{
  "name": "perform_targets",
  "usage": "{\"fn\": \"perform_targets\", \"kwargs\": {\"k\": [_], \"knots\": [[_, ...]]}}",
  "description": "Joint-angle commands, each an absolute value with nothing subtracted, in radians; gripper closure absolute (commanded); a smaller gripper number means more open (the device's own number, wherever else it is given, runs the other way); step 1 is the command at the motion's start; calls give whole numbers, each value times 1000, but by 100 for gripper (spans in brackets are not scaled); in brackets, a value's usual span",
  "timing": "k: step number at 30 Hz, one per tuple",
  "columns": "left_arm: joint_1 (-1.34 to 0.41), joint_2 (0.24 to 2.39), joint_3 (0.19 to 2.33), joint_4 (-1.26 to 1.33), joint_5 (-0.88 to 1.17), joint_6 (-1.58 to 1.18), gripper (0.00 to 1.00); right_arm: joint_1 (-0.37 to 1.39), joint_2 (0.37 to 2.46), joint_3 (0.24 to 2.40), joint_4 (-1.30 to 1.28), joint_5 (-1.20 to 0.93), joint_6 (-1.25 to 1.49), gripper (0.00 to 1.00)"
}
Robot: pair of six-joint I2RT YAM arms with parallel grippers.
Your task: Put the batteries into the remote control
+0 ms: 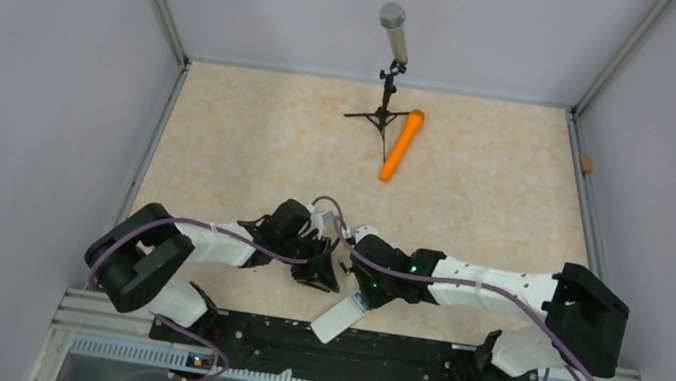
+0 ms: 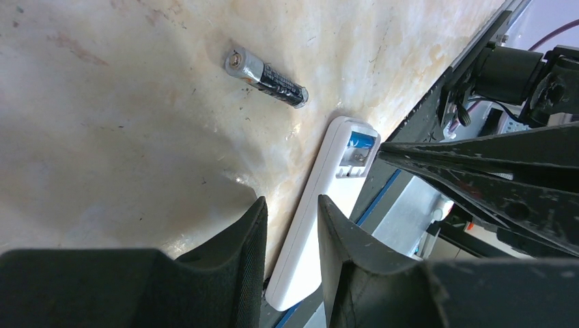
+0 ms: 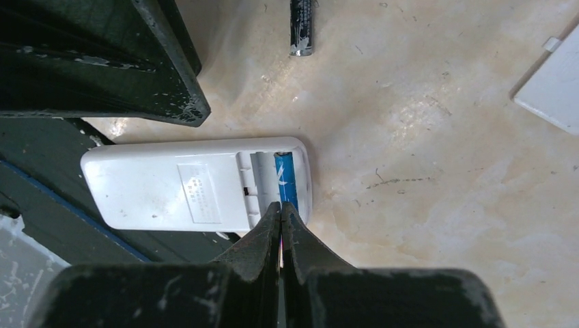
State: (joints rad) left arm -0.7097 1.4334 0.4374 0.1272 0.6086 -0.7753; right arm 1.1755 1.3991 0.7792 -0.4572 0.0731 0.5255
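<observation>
The white remote control (image 3: 177,188) lies back up at the table's front edge, one end over the black rail; it also shows in the top view (image 1: 338,317) and the left wrist view (image 2: 311,232). Its compartment is open with one blue-banded battery (image 3: 287,176) inside. A second battery (image 2: 266,76) lies loose on the table beyond it. My right gripper (image 3: 280,207) is shut and empty, its tips touching the seated battery's near end. My left gripper (image 2: 292,205) is open, hovering beside the remote without holding it.
A flat white piece (image 3: 553,89) lies on the table to the right of the remote. A grey microphone on a black tripod (image 1: 393,37) stands at the back, and a long orange cylinder (image 1: 401,144) lies beside it. Grey walls enclose the table.
</observation>
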Motion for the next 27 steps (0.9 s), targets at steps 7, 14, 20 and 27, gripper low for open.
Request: {"fn": "perform_targets", "kwargs": {"k": [7,14,20,27], "knots": [[-715,1435,453,130,612,-755,65,1183,1457,763,-422,61,527,100],[-716,1400,458,85,585,-740,65,1184,1362,797,-469,90,528,100],[-715,1314,469,8,523,-720,64,1184,1242,770,-431,27,514,99],[-714,1175,497,-163,394,-679,61,1198,1166,696,-388,-78,493,98]]}}
